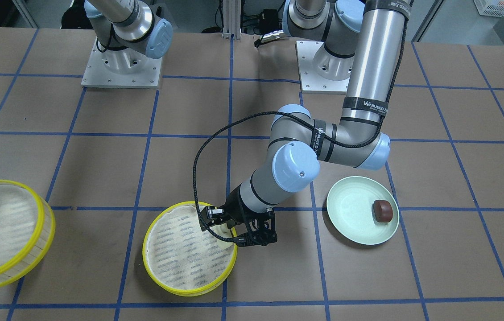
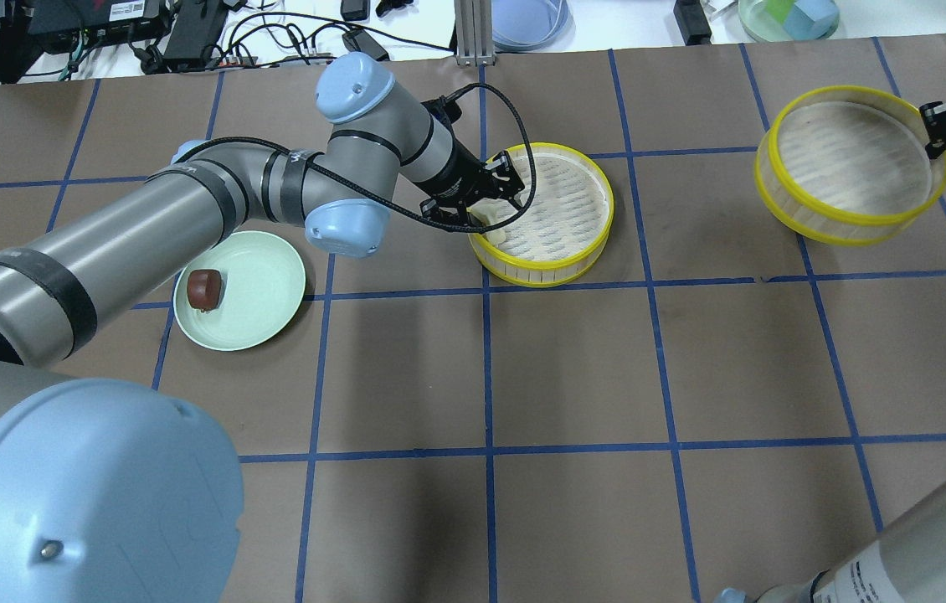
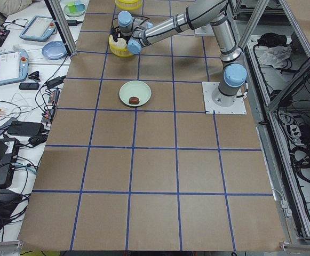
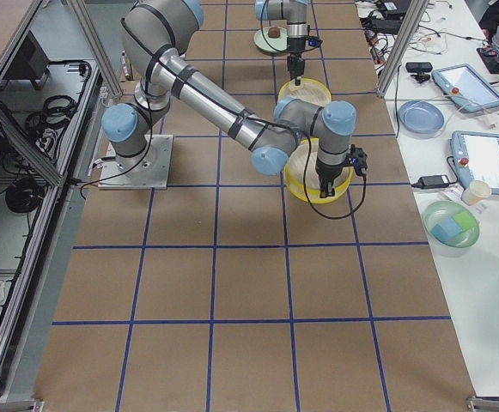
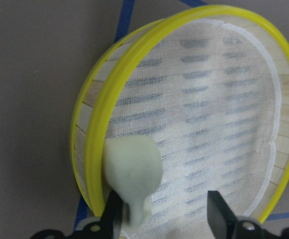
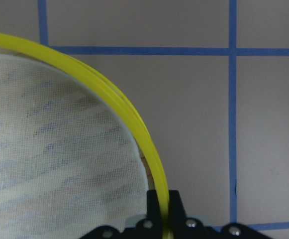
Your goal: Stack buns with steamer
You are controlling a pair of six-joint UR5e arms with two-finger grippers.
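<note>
My left gripper (image 5: 166, 209) is open over the near-left edge of a yellow-rimmed steamer tray (image 2: 561, 251) in the middle of the table. The cream-white bun (image 5: 132, 172) lies inside this tray against its wall and touches one finger (image 5: 113, 214). My right gripper (image 6: 163, 201) is shut on the rim of the second steamer tray (image 2: 854, 218) at the far right and holds it tilted. The glossy reddish-brown bun (image 2: 205, 289) sits on a pale green plate (image 2: 264, 276) to the left.
The table is brown paper with a blue tape grid. The left arm's elbow (image 2: 339, 226) hangs above the plate's edge. Cables, a blue dish and a bowl of blocks (image 2: 787, 17) lie beyond the far edge.
</note>
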